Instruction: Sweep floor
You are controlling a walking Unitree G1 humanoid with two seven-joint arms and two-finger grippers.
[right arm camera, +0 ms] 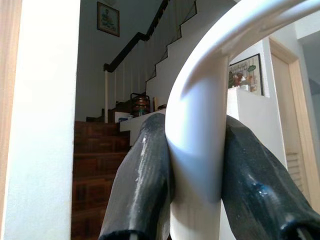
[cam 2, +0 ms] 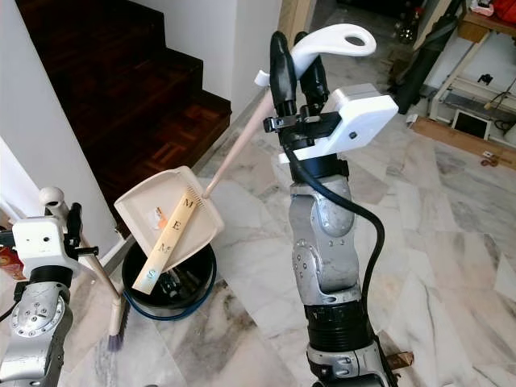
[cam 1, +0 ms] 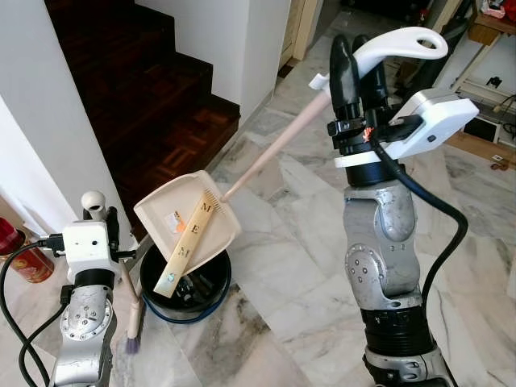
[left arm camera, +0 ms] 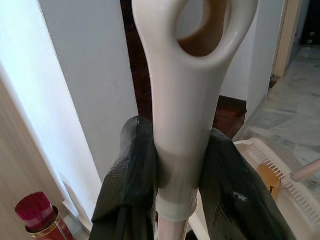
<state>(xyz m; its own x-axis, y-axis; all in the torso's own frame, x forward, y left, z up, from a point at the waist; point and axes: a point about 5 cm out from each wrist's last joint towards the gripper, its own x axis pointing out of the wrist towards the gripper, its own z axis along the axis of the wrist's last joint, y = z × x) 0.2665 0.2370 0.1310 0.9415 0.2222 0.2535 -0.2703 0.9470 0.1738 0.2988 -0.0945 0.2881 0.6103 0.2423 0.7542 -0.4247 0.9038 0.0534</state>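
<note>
Closest to us, our right gripper (cam 1: 360, 60) is clamping the dustpan (cam 1: 187, 219) by its white handle, tilting it over the black bin (cam 1: 187, 290) at lower left. Our left gripper (left arm camera: 175, 165) is squeezing the broom (cam 1: 133, 318); its wrist view is showing a red tin (left arm camera: 42, 217).

Silver arms, black cables, white wrist cameras.
</note>
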